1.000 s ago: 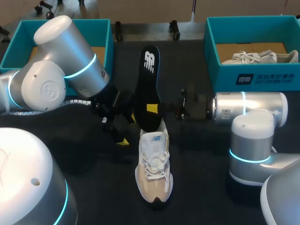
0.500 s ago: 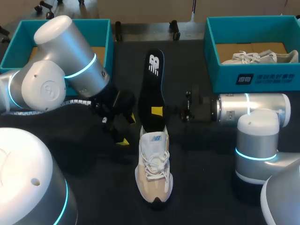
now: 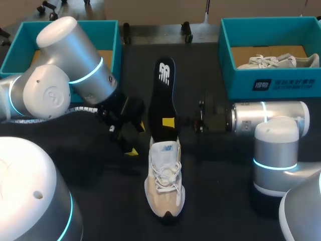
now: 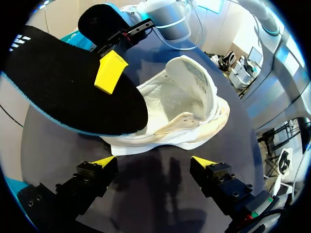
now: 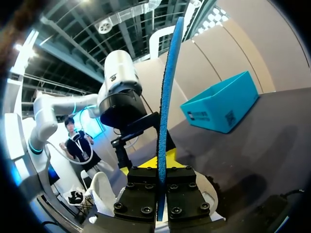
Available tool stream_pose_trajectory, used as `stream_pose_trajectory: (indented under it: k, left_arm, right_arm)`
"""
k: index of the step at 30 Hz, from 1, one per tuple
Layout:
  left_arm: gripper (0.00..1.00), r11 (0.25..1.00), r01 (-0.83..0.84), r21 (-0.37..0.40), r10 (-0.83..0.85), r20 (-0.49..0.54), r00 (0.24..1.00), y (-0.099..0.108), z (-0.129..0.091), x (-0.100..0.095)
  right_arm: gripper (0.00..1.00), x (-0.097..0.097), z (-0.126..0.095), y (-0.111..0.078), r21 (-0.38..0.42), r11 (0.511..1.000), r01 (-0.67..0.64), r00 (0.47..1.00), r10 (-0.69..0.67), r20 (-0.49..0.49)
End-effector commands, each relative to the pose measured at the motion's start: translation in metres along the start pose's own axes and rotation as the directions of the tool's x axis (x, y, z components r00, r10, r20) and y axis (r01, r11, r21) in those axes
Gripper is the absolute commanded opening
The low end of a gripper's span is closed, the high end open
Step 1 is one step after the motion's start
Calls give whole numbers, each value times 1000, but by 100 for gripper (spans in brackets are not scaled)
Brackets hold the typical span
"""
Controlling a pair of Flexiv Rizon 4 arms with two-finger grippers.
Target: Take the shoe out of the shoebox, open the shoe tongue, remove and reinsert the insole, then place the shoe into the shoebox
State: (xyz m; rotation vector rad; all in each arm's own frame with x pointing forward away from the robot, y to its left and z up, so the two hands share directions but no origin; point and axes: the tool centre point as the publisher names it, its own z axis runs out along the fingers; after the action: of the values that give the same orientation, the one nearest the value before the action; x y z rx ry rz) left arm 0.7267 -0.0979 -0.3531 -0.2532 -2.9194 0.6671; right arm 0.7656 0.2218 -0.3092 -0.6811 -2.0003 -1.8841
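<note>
A white and beige shoe lies on the dark table, toe toward the near edge, tongue pulled open. Its black insole is held nearly upright over the heel, its lower end pinched by my right gripper, which is shut on it. The right wrist view shows the insole's blue edge rising from between the right gripper's fingers. My left gripper stands open just left of the shoe's heel. In the left wrist view, the left gripper is beside the shoe, apart from it.
A teal shoebox stands at the back left behind my left arm. A second teal shoebox at the back right holds another pale shoe. My right arm's base stands to the right of the shoe.
My right gripper has drawn back slightly to the right, carrying the insole with it and shifting it a little farther from the left gripper. The left arm and the shoe have not moved.
</note>
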Motion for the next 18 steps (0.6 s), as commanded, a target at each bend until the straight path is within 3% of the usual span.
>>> stream_pose_trajectory:
  k: [1, 18]
  left_arm:
    - [100, 1000, 0, 1, 0, 1, 1000, 1, 1, 0]
    - [100, 1000, 0, 1, 0, 1, 1000, 1, 1, 0]
  right_arm:
    - [0, 2, 1, -1, 6, 1000, 0, 1000, 0, -2]
    - [0, 3, 3, -26, 13, 999, -32, 999, 33, -26]
